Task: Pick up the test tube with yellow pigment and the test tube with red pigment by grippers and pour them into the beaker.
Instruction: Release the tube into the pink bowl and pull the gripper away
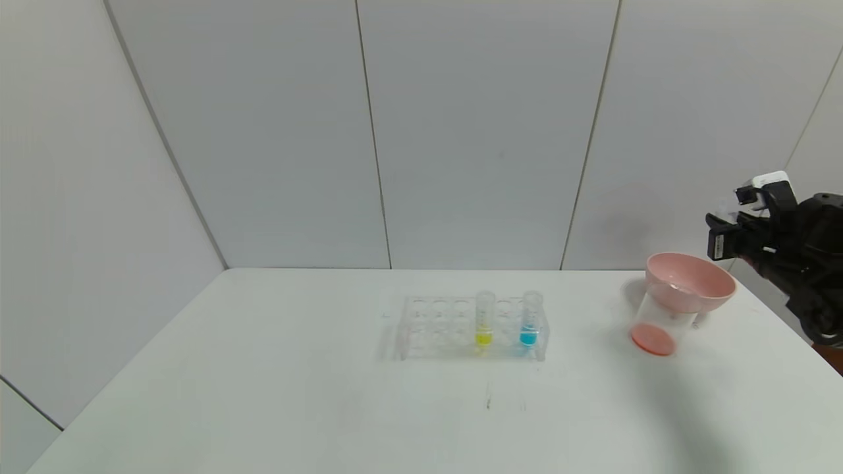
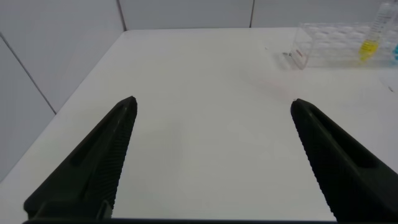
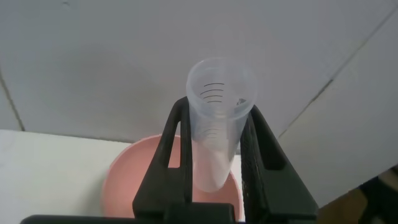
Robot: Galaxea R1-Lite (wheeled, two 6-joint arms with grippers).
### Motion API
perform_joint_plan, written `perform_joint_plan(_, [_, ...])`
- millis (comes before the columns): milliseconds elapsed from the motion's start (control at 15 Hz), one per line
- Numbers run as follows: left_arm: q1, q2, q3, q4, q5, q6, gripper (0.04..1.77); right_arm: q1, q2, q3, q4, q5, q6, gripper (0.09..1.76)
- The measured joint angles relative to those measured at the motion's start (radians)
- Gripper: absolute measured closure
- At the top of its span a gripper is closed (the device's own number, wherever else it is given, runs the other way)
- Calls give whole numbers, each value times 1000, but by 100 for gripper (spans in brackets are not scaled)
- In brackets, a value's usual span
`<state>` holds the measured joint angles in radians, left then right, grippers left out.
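Note:
The test tube with yellow pigment (image 1: 484, 320) stands upright in the clear rack (image 1: 435, 327) at mid table; it also shows in the left wrist view (image 2: 371, 43). My right gripper (image 1: 724, 228) hovers just right of the pink bowl, shut on a clear marked test tube (image 3: 219, 118) with no liquid showing in it. The beaker (image 1: 660, 320) stands at the right with red-orange liquid (image 1: 653, 340) at its bottom. My left gripper (image 2: 212, 101) is open and empty over bare table, left of the rack (image 2: 329, 43); it is out of the head view.
A pink bowl (image 1: 690, 282) rests tilted on top of the beaker; it lies below the held tube in the right wrist view (image 3: 137, 180). A tube with blue liquid (image 1: 530, 320) stands in the rack right of the yellow one. The table's right edge runs to the right of the beaker.

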<state>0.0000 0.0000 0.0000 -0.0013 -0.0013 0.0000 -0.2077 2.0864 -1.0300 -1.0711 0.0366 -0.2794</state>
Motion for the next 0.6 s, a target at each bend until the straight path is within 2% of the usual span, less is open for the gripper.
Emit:
perform_joint_plan(133, [0, 0, 0, 0, 0, 0, 5, -1, 51, -27, 3, -30, 91, 135])
perform_joint_plan(333, [0, 0, 0, 0, 0, 0, 5, -6, 98, -28, 2, -33, 133, 135])
perform_joint_plan(400, [0, 0, 0, 0, 0, 0, 5, -8, 107, -27, 2, -33, 145, 130])
perform_joint_plan(600, [0, 0, 0, 0, 0, 0, 5, -8, 125, -21, 0, -34, 146, 93])
